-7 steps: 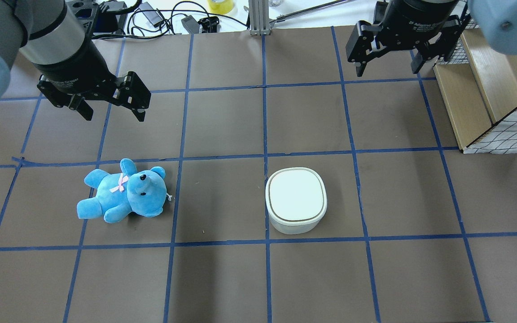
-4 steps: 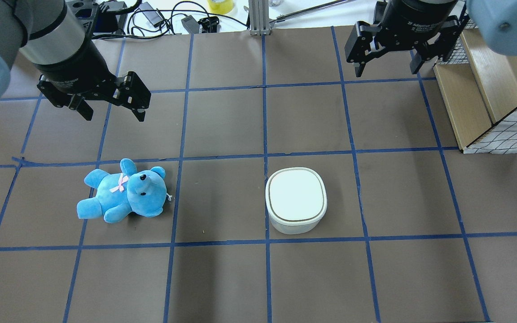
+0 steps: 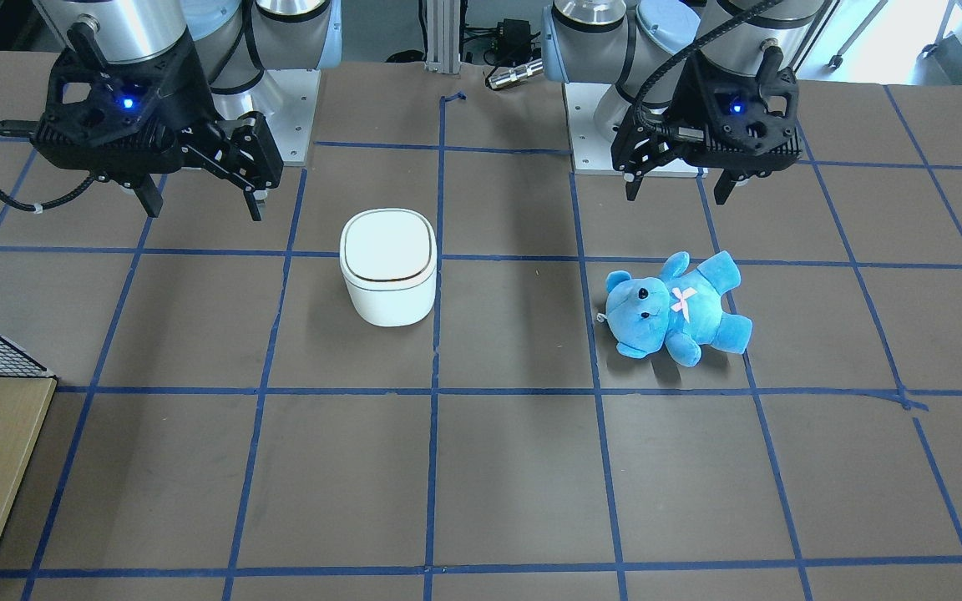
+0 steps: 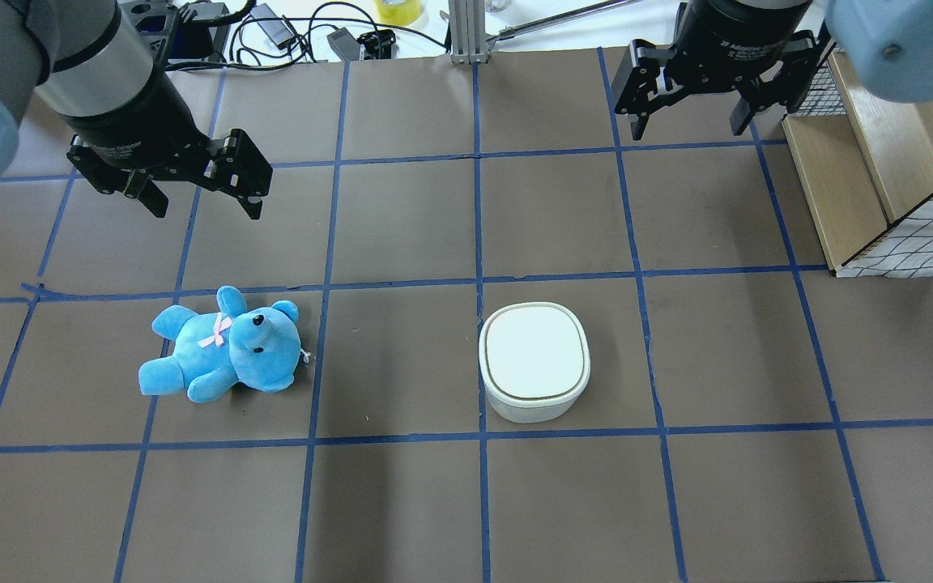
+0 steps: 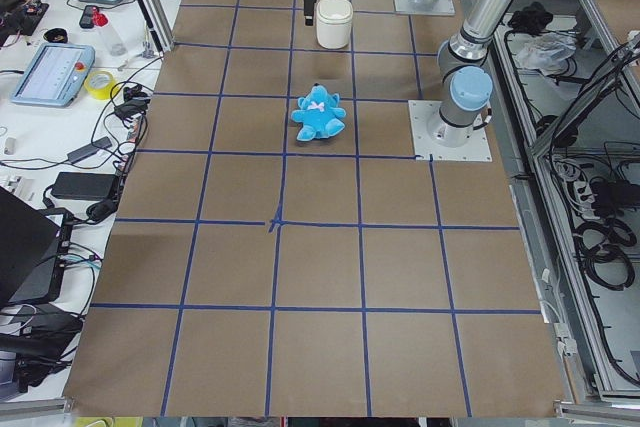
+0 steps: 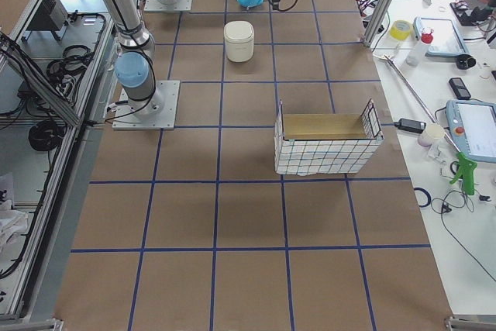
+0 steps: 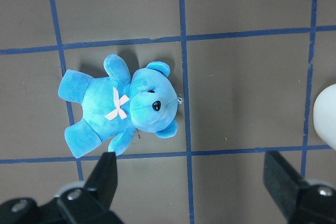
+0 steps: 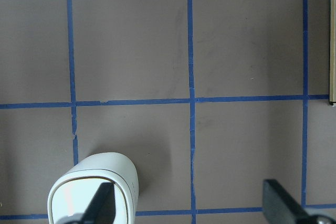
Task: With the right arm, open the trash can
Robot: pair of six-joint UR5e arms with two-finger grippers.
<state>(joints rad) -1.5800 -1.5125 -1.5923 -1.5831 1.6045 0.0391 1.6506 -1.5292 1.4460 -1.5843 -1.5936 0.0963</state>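
Note:
The white trash can (image 4: 534, 362) stands on the brown table right of centre with its lid shut. It also shows in the front view (image 3: 387, 265) and, at the lower left, in the right wrist view (image 8: 94, 192). My right gripper (image 4: 688, 128) is open and empty. It hangs above the table beyond and to the right of the can, well apart from it, and shows in the front view (image 3: 203, 207). My left gripper (image 4: 207, 210) is open and empty, above and beyond a blue teddy bear (image 4: 223, 346).
A wire-mesh basket with wooden panels (image 4: 879, 162) stands on the table's right side, close to my right gripper. Cables and small gear (image 4: 288, 32) lie past the far edge. Blue tape lines divide the table into squares.
My right gripper has shifted slightly left in the overhead view. The left arm, the bear and the trash can have not moved.

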